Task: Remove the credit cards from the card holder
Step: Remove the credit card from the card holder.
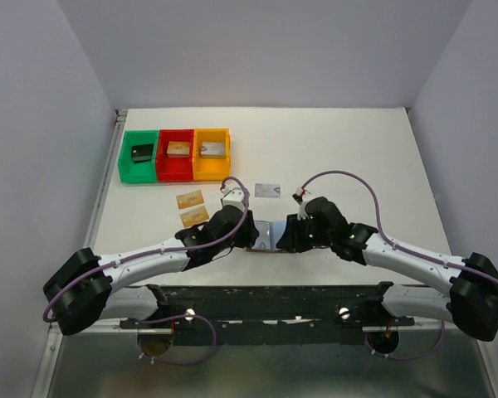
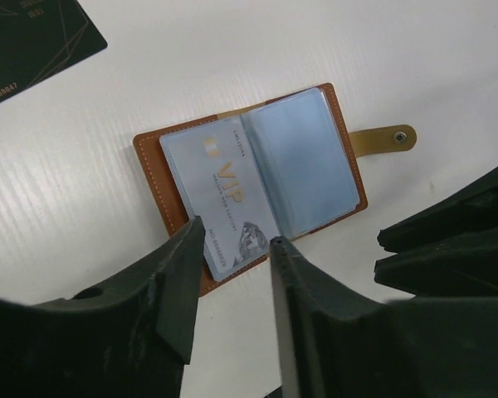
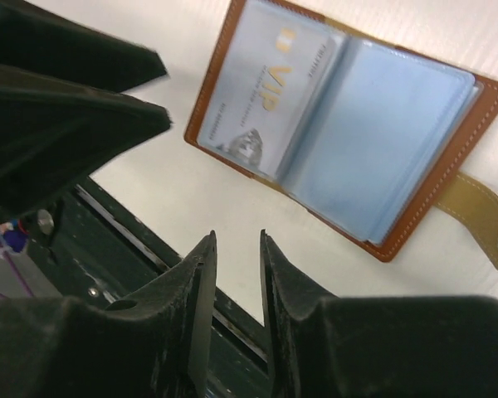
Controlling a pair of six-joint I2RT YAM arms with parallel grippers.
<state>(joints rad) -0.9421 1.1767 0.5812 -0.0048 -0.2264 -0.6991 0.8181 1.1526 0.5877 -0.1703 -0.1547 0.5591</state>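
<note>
View from above of a white table (image 1: 357, 149) with two robot arms meeting near the middle of its near edge. Between them a small brown leather wallet (image 2: 315, 157) lies open and flat, its snap tab (image 2: 386, 138) sticking out to one side.

At least four loose cards are already out, one of them dark green. Two tan-gold cards (image 1: 190, 200) lie side by side just beyond the left arm, and one pale card (image 1: 268, 190) lies a little farther toward the far edge. Three coloured bins (image 1: 174, 155) stand near the far left corner, each holding cards.

One pale card marked VIP (image 2: 220, 186) sits in a wallet pocket. The opposite pocket looks like bare blue sleeves; whether more cards hide there cannot be told.

The left gripper (image 2: 235, 261) hangs over one end of that card with its jaws partly apart and the card's end showing between the tips; contact cannot be told. The right gripper (image 3: 236, 249) is just beside the wallet, jaws narrow with nothing between them.

By these views the task is mostly done, with at least this one card left to pull.
</note>
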